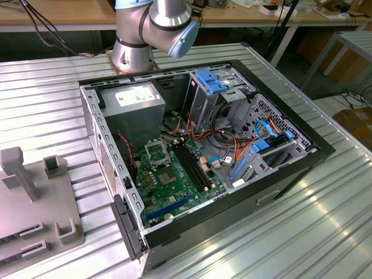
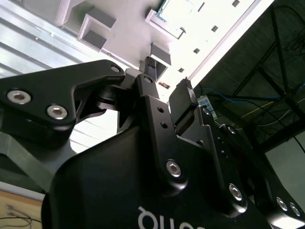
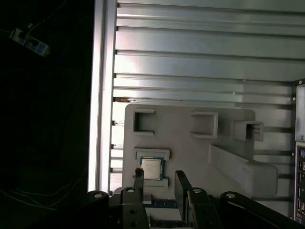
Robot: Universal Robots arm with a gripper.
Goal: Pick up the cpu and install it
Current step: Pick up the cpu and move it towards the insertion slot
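Observation:
The cpu (image 3: 151, 168), a small silver-grey square chip, lies flat in a shallow nest on the grey fixture plate (image 3: 190, 157). In the second wrist view it shows as a bright square with a teal rim (image 2: 167, 10). My gripper (image 3: 159, 183) hovers above the plate, open, with nothing between its black fingers (image 3: 181, 183); the chip sits just beyond the fingertips, closest to one of them. The same gripper (image 2: 167, 76) is seen from behind in the second wrist view. In the exterior view the open computer case holds the green motherboard (image 1: 174, 180) with its silver-framed socket (image 1: 156, 152).
Raised grey blocks and a long ridge (image 3: 243, 167) stand on the fixture plate beside the chip's nest. The plate (image 1: 35, 197) lies on the ribbed metal table (image 1: 279, 221) at the exterior view's left. Inside the case are a grey power supply (image 1: 136, 102), blue drive cages (image 1: 212, 81) and cables.

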